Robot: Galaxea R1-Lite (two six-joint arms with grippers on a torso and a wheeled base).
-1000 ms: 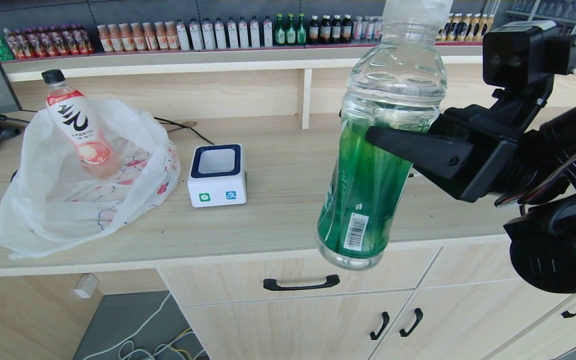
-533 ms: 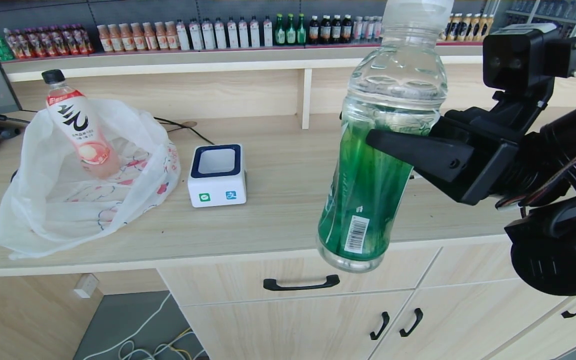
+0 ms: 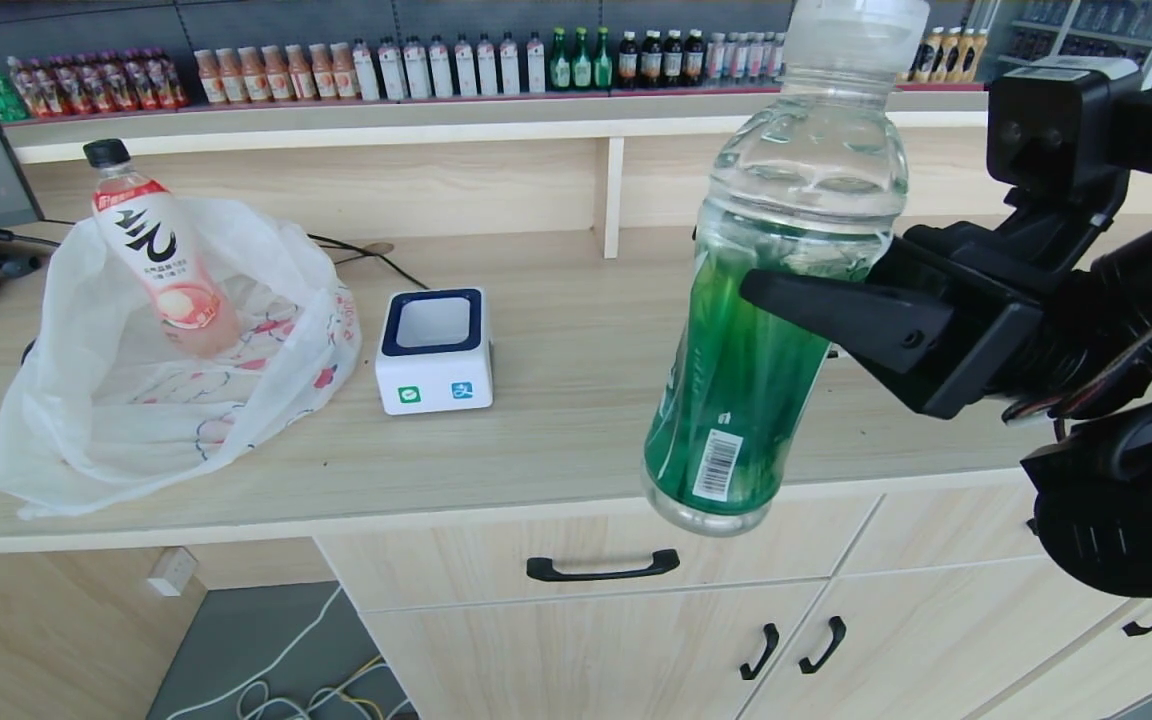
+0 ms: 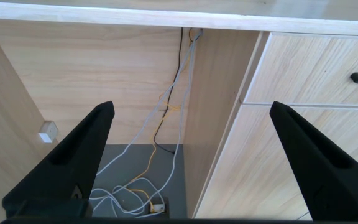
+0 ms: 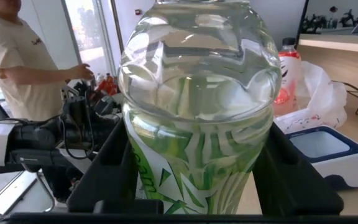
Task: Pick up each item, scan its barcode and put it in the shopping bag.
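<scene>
Where right jaws close, green bottle (image 3: 736,410) clamped

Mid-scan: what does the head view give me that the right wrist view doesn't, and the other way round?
Head, not wrist: the barcode low on the green bottle, turned toward the camera; the drawer handle under the counter. Wrist, not head: both fingers flanking the green bottle, and dark gear with cables behind it. Both: the green bottle shut in the right gripper, the scanner, and the bag with the pink bottle in it.
</scene>
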